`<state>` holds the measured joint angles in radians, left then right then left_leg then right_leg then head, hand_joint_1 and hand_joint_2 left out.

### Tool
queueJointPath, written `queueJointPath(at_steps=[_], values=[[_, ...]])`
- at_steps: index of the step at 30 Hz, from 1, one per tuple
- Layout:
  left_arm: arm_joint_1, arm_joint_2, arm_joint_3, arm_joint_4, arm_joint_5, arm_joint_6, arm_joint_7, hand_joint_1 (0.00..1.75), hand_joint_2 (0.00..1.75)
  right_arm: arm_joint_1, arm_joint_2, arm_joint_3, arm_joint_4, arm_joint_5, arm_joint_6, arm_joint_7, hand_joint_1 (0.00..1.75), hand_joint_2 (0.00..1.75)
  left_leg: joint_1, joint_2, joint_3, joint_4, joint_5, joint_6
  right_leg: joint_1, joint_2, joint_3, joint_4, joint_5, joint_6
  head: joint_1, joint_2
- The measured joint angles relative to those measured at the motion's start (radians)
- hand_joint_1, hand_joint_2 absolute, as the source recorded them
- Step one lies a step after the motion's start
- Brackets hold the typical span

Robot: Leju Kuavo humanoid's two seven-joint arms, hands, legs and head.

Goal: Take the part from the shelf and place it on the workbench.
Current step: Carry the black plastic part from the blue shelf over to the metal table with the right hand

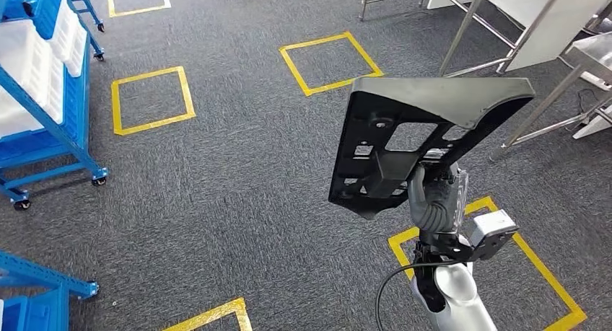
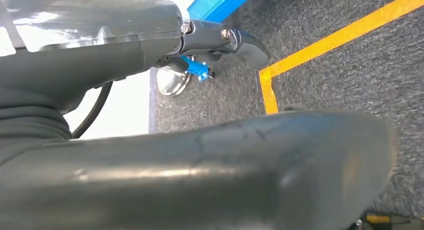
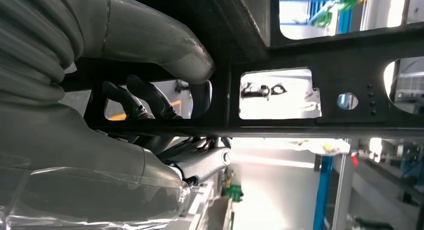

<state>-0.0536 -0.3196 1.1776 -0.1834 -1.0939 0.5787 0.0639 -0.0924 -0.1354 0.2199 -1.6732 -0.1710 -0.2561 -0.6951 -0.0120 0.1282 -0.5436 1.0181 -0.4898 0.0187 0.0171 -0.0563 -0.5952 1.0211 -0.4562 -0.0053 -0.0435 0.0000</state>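
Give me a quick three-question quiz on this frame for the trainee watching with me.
1. True or false: the black part is resting on the floor.
2. Which hand holds the part? A) left B) right C) both
3. Fill in: the squares on the grey carpet are marked in ____ tape.

Key: 1. False, the right hand holds it up above the carpet. 2. B. 3. Yellow.
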Motion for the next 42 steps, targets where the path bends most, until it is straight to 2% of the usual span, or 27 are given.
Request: queueJointPath(at_steps=[1, 2, 3, 5, 7, 8, 10, 11, 13, 14, 16, 18, 20, 22, 23, 24, 25, 27, 29, 31, 33, 34, 36, 38, 39, 40, 42], values=[[0.0, 0.0, 0.0, 0.0, -0.004, 0.004, 0.005, 0.0, 0.0, 0.002, 0.0, 0.0, 0.0, 0.0, 0.004, 0.0, 1.75, 1.75, 0.001, -0.001, 0.002, 0.002, -0.004, -0.005, -0.004, 0.012, 0.002, -0.005, 0.003, -0.004, 0.0, 0.0], [0.0, 0.0, 0.0, 0.0, -0.008, 0.008, 0.01, 0.0, 0.0, 0.003, 0.0, -0.001, 0.0, 0.001, 0.008, 0.0, 1.75, 1.75, 0.002, -0.017, -0.001, 0.016, -0.016, -0.01, -0.008, 0.024, 0.006, -0.011, 0.007, -0.009, 0.0, 0.0], [0.0, 0.0, 0.0, -0.001, -0.011, 0.012, 0.013, 0.0, 0.0, 0.003, 0.0, -0.001, 0.001, 0.004, 0.012, -0.001, 1.75, 1.75, 0.003, -0.045, -0.013, 0.048, -0.037, -0.014, -0.014, 0.035, 0.009, -0.017, 0.011, -0.015, 0.0, 0.0], [0.002, 0.002, 0.0, -0.002, -0.008, 0.018, 0.007, 0.0, 0.0, 0.005, 0.004, -0.002, 0.001, 0.014, 0.018, -0.001, 1.75, 1.75, 0.008, -0.104, -0.069, 0.173, -0.102, -0.021, -0.019, 0.058, 0.01, -0.02, 0.015, -0.02, 0.0, 0.0], [0.003, 0.003, 0.0, -0.003, 0.003, 0.016, -0.011, 0.0, 0.0, 0.019, 0.009, -0.005, 0.0, 0.023, 0.02, -0.001, 1.75, 1.75, 0.011, -0.121, -0.125, 0.286, -0.139, -0.025, -0.02, 0.085, 0.01, -0.019, 0.015, -0.021, 0.0, 0.0], [0.004, 0.004, 0.0, -0.003, 0.008, 0.015, -0.02, 0.0, 0.0, 0.027, 0.011, -0.008, 0.0, 0.026, 0.02, -0.001, 1.75, 1.75, 0.013, -0.122, -0.132, 0.293, -0.128, -0.027, -0.021, 0.1, 0.011, -0.018, 0.015, -0.02, 0.0, 0.0], [0.005, 0.004, 0.0, -0.005, 0.014, 0.012, -0.03, 0.0, 0.0, 0.039, 0.014, -0.013, -0.002, 0.03, 0.02, -0.001, 1.75, 1.75, 0.019, -0.136, -0.091, 0.191, -0.056, -0.029, -0.023, 0.131, 0.013, -0.012, 0.012, -0.015, 0.0, 0.0], [0.005, 0.004, 0.0, -0.006, 0.016, 0.01, -0.033, 0.0, 0.0, 0.041, 0.015, -0.015, -0.004, 0.03, 0.02, -0.001, 1.75, 1.75, 0.024, -0.165, -0.06, 0.12, -0.023, -0.03, -0.024, 0.146, 0.011, -0.007, 0.009, -0.011, 0.0, 0.0], [0.007, 0.004, 0.0, -0.007, 0.022, 0.003, -0.044, 0.0, 0.0, 0.046, 0.017, -0.021, -0.011, 0.031, 0.02, 0.0, 1.75, 1.75, 0.031, -0.215, -0.02, 0.027, 0.009, -0.029, -0.026, 0.174, 0.0, 0.006, 0.006, 0.002, 0.0, 0.0], [0.007, 0.005, 0.0, -0.008, 0.028, -0.004, -0.054, 0.0, 0.0, 0.053, 0.019, -0.026, -0.017, 0.032, 0.02, 0.0, 1.75, 1.75, 0.03, -0.226, -0.017, 0.017, 0.006, -0.025, -0.028, 0.186, -0.006, 0.008, 0.007, 0.009, 0.0, 0.0], [0.008, 0.007, 0.002, -0.009, 0.044, -0.025, -0.083, 0.0, 0.0, 0.077, 0.022, -0.044, -0.035, 0.041, 0.021, 0.0, 1.75, 1.75, 0.026, -0.204, -0.015, 0.01, 0.011, -0.012, -0.034, 0.2, -0.014, 0.007, 0.011, 0.024, 0.0, 0.0], [0.009, 0.011, 0.006, -0.01, 0.058, -0.052, -0.117, 0.0, 0.0, 0.103, 0.026, -0.066, -0.06, 0.055, 0.022, -0.001, 1.75, 1.75, 0.028, -0.176, -0.01, -0.003, 0.018, 0.003, -0.032, 0.156, -0.031, 0.036, -0.009, 0.033, 0.0, 0.0], [0.011, 0.015, 0.012, -0.01, 0.067, -0.073, -0.14, 0.0, 0.0, 0.123, 0.03, -0.082, -0.083, 0.066, 0.023, -0.002, 1.75, 1.75, 0.027, -0.144, -0.008, -0.011, 0.02, 0.011, -0.03, 0.09, -0.083, 0.14, -0.067, 0.04, 0.0, 0.0], [0.013, 0.02, 0.019, -0.011, 0.074, -0.088, -0.156, 0.0, 0.0, 0.146, 0.035, -0.092, -0.101, 0.07, 0.023, -0.002, 1.75, 1.75, 0.023, -0.111, -0.008, -0.011, 0.017, 0.013, -0.033, 0.065, -0.139, 0.255, -0.111, 0.045, 0.0, 0.0], [0.013, 0.023, 0.021, -0.011, 0.077, -0.096, -0.164, 0.0, 0.0, 0.159, 0.037, -0.097, -0.108, 0.073, 0.023, -0.002, 1.75, 1.75, 0.022, -0.095, -0.007, -0.011, 0.015, 0.013, -0.034, 0.061, -0.147, 0.271, -0.109, 0.046, 0.0, 0.0], [0.013, 0.026, 0.024, -0.011, 0.079, -0.105, -0.171, 0.0, 0.0, 0.172, 0.038, -0.104, -0.116, 0.077, 0.023, -0.001, 1.75, 1.75, 0.021, -0.081, -0.005, -0.011, 0.013, 0.012, -0.033, 0.057, -0.133, 0.249, -0.089, 0.045, 0.0, 0.0], [0.012, 0.028, 0.025, -0.011, 0.081, -0.112, -0.177, 0.0, 0.0, 0.185, 0.039, -0.113, -0.126, 0.08, 0.024, -0.001, 1.75, 1.75, 0.021, -0.068, -0.002, -0.011, 0.01, 0.011, -0.032, 0.049, -0.099, 0.19, -0.056, 0.042, 0.0, 0.0], [0.011, 0.03, 0.026, -0.012, 0.081, -0.123, -0.184, 0.0, 0.0, 0.206, 0.041, -0.133, -0.148, 0.08, 0.031, -0.001, 1.75, 1.75, 0.018, -0.046, 0.007, -0.011, 0.003, 0.005, -0.022, 0.006, -0.022, 0.051, -0.009, 0.03, 0.0, 0.0], [0.01, 0.032, 0.027, -0.012, 0.082, -0.127, -0.185, 0.0, 0.0, 0.224, 0.042, -0.156, -0.167, 0.075, 0.047, -0.001, 1.75, 1.75, 0.015, -0.026, 0.014, -0.012, -0.003, -0.005, -0.012, -0.015, 0.009, -0.008, 0.0, 0.017, 0.0, 0.0], [0.008, 0.033, 0.028, -0.012, 0.083, -0.13, -0.188, 0.0, 0.0, 0.243, 0.042, -0.184, -0.18, 0.066, 0.068, -0.001, 1.75, 1.75, 0.013, -0.007, 0.022, -0.015, -0.008, -0.016, -0.011, 0.008, 0.008, -0.009, 0.0, 0.008, 0.0, 0.0], [0.006, 0.035, 0.03, -0.012, 0.087, -0.137, -0.198, 0.0, 0.0, 0.258, 0.042, -0.215, -0.188, 0.053, 0.09, -0.001, 1.75, 1.75, 0.014, -0.032, 0.021, 0.008, -0.029, -0.026, -0.018, 0.032, 0.014, -0.019, 0.005, -0.003, 0.0, 0.0], [0.006, 0.037, 0.031, -0.013, 0.089, -0.143, -0.204, 0.0, 0.0, 0.261, 0.042, -0.228, -0.189, 0.045, 0.101, -0.001, 1.75, 1.75, 0.015, -0.06, 0.006, 0.047, -0.053, -0.03, -0.022, 0.044, 0.018, -0.023, 0.007, -0.008, 0.0, 0.0], [0.008, 0.041, 0.037, -0.013, 0.091, -0.153, -0.215, 0.0, 0.0, 0.265, 0.041, -0.251, -0.19, 0.032, 0.116, -0.001, 1.75, 1.75, 0.019, -0.11, -0.056, 0.179, -0.117, -0.033, -0.024, 0.069, 0.02, -0.024, 0.008, -0.014, 0.0, 0.0], [0.012, 0.048, 0.043, -0.013, 0.094, -0.162, -0.224, 0.0, 0.0, 0.272, 0.038, -0.268, -0.189, 0.023, 0.126, -0.001, 1.75, 1.75, 0.019, -0.12, -0.107, 0.272, -0.139, -0.034, -0.023, 0.099, 0.02, -0.021, 0.006, -0.016, 0.0, 0.0], [0.013, 0.051, 0.046, -0.013, 0.097, -0.167, -0.229, 0.0, 0.0, 0.276, 0.036, -0.277, -0.188, 0.02, 0.13, 0.0, 1.75, 1.75, 0.02, -0.122, -0.109, 0.267, -0.121, -0.034, -0.023, 0.114, 0.021, -0.02, 0.005, -0.016, 0.0, 0.0], [0.014, 0.054, 0.048, -0.014, 0.099, -0.172, -0.233, 0.0, 0.0, 0.281, 0.032, -0.284, -0.188, 0.017, 0.132, 0.0, 1.75, 1.75, 0.02, -0.127, -0.094, 0.222, -0.084, -0.032, -0.023, 0.13, 0.023, -0.018, 0.004, -0.014, 0.0, 0.0], [0.015, 0.06, 0.052, -0.014, 0.102, -0.179, -0.239, 0.0, 0.0, 0.289, 0.022, -0.298, -0.188, 0.01, 0.135, 0.0, 1.75, 1.75, 0.024, -0.167, -0.041, 0.086, -0.012, -0.027, -0.023, 0.159, 0.023, -0.01, -0.001, -0.008, 0.0, 0.0]])
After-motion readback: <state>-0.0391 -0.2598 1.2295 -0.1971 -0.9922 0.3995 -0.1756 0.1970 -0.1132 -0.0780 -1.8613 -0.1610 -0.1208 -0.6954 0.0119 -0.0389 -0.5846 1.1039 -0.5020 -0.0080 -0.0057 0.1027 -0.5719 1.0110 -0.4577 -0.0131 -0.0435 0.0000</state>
